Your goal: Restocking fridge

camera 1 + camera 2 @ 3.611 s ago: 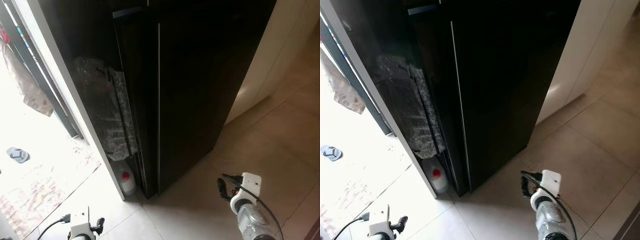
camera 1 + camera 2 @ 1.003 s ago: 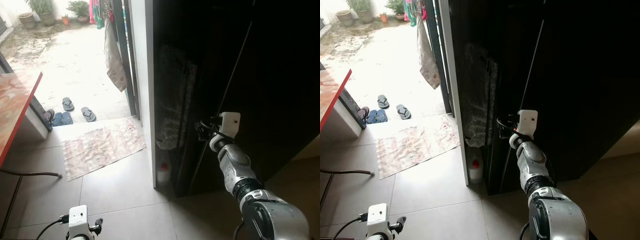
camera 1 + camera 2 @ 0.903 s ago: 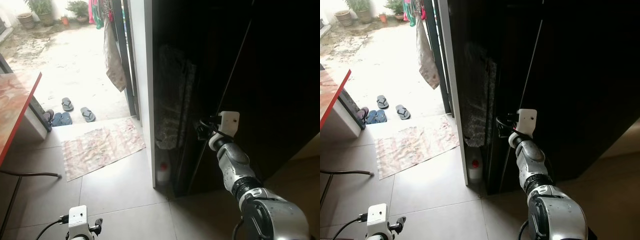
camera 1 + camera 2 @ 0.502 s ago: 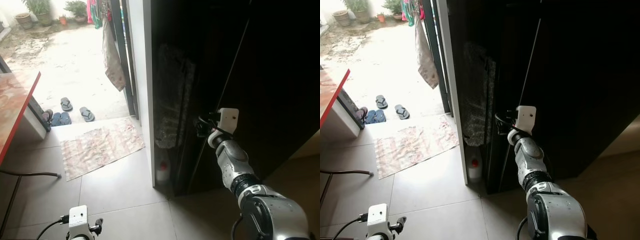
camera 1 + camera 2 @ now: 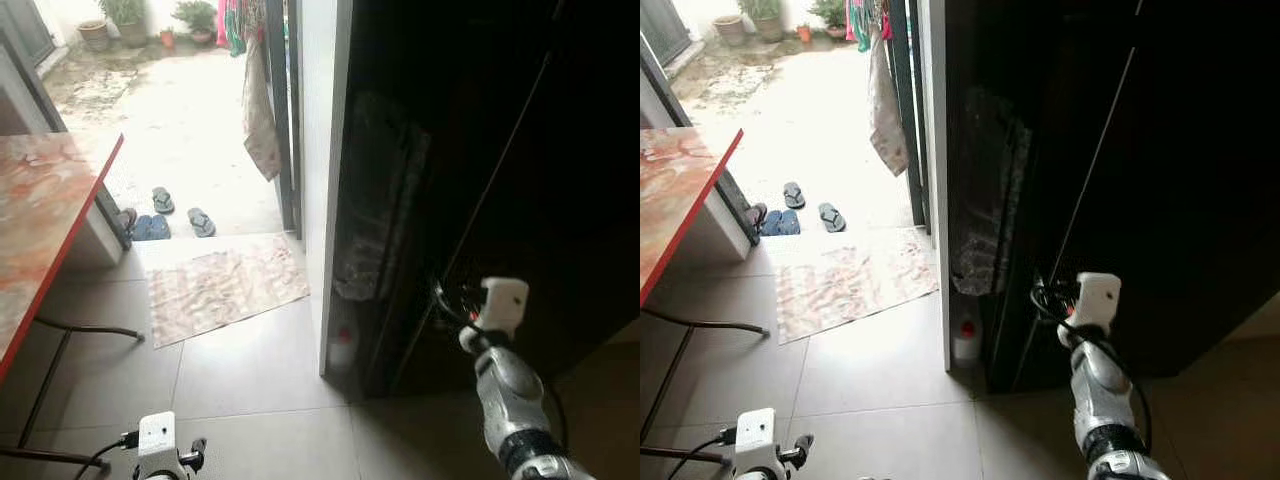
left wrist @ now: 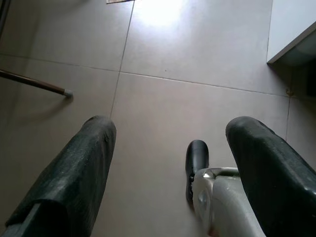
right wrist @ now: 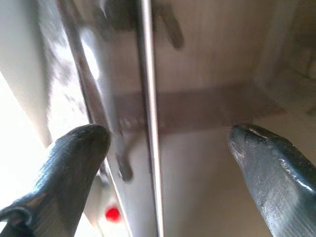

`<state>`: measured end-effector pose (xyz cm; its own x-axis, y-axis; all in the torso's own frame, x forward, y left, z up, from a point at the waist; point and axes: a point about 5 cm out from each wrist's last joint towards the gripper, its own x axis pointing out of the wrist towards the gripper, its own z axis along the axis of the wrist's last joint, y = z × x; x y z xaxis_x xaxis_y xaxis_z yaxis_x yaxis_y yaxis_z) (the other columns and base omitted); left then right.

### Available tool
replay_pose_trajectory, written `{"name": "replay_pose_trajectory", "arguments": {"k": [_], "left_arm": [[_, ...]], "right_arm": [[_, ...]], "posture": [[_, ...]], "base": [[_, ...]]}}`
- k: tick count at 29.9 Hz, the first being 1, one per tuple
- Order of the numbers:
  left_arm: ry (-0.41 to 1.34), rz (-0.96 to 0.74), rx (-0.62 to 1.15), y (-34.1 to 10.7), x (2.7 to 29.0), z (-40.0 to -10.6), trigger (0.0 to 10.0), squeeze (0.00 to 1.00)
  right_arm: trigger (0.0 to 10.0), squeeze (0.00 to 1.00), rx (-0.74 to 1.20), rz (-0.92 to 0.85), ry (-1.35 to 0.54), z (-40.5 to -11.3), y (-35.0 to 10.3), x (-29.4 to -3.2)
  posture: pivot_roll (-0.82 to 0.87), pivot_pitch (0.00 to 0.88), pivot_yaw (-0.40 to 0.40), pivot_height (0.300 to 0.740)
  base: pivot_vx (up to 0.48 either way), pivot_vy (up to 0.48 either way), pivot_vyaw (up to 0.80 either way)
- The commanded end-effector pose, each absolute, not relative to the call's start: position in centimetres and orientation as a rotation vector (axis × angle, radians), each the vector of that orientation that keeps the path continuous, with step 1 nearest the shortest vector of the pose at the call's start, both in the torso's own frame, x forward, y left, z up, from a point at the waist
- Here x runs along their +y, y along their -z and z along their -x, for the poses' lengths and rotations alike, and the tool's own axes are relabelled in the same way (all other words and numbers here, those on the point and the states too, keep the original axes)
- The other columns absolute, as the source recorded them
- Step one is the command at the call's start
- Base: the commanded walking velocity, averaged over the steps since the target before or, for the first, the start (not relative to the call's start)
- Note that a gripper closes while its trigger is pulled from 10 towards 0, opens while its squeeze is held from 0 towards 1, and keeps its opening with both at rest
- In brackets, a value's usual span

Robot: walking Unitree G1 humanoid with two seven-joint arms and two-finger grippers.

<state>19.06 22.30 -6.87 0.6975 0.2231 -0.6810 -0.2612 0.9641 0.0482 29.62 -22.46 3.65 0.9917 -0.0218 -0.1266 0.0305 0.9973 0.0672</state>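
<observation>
Drawing right gripper back from tall glossy black fridge point(image 5: 1160, 200), fingers spread wide, holding nothing.
Left gripper point(image 6: 168, 163) hangs low over beige floor tiles point(image 6: 197, 59), fingers also apart. Fridge door closed, thin vertical silver strip point(image 7: 148, 123) between right fingertips; white bottle with red cap point(image 5: 966, 342) beside fridge base. No readable labels.
</observation>
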Motion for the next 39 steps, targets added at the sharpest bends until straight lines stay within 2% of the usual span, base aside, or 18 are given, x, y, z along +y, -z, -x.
{"name": "replay_pose_trajectory", "arguments": {"k": [1,6,8,11,13,14,23,32,39], "left_arm": [[-0.266,0.044,0.781,7.2,22.2,-18.7,10.0,0.00],[-0.261,0.043,0.793,7.3,22.0,-18.6,10.0,0.00],[-0.260,0.043,0.796,7.3,22.0,-18.5,10.0,0.00],[-0.265,0.044,0.803,7.4,22.3,-18.4,10.0,0.00],[-0.265,0.043,0.806,7.4,22.4,-18.3,10.0,0.00],[-0.258,0.034,0.813,7.4,22.5,-18.3,10.0,0.00],[-0.230,0.023,0.816,7.2,22.5,-18.7,10.0,0.00],[-0.209,-0.013,0.822,7.1,22.5,-18.9,10.0,0.00],[-0.204,-0.021,0.836,7.3,22.4,-18.6,10.0,0.00]], "right_arm": [[10.0,0.00,0.232,-0.072,0.051,-28.3,-1.7,-22.9],[10.0,0.00,0.534,-0.057,0.047,-24.3,3.1,-22.3],[10.0,0.00,0.575,-0.041,0.041,-23.8,3.7,-22.2],[10.0,0.00,0.726,0.002,0.072,-21.2,5.8,-22.2],[10.0,0.00,0.781,-0.013,0.095,-20.1,6.5,-22.2],[10.0,0.00,0.850,-0.042,0.127,-18.7,7.4,-22.2],[10.0,0.00,0.884,-0.100,0.119,-17.5,8.2,-21.1],[10.0,0.00,0.877,-0.116,0.105,-17.7,8.2,-20.7],[10.0,0.00,0.875,-0.121,0.092,-17.8,8.2,-20.4]], "posture": [[-0.02,0.050,0.007,0.740],[-0.02,0.046,0.010,0.740],[-0.02,0.046,0.010,0.740],[-0.01,0.048,0.015,0.740],[-0.01,0.049,0.017,0.740],[0.00,0.047,0.019,0.740],[-0.01,0.039,0.030,0.740],[-0.01,0.028,0.034,0.740],[-0.01,0.010,0.037,0.740]], "base": [[0.000,0.000,0.00],[0.000,0.000,0.00],[0.000,0.000,0.00],[0.000,0.000,0.00],[0.000,0.000,0.00],[0.000,0.000,0.00],[0.000,0.000,0.00],[0.000,0.000,0.00],[0.000,-0.301,0.00]]}}
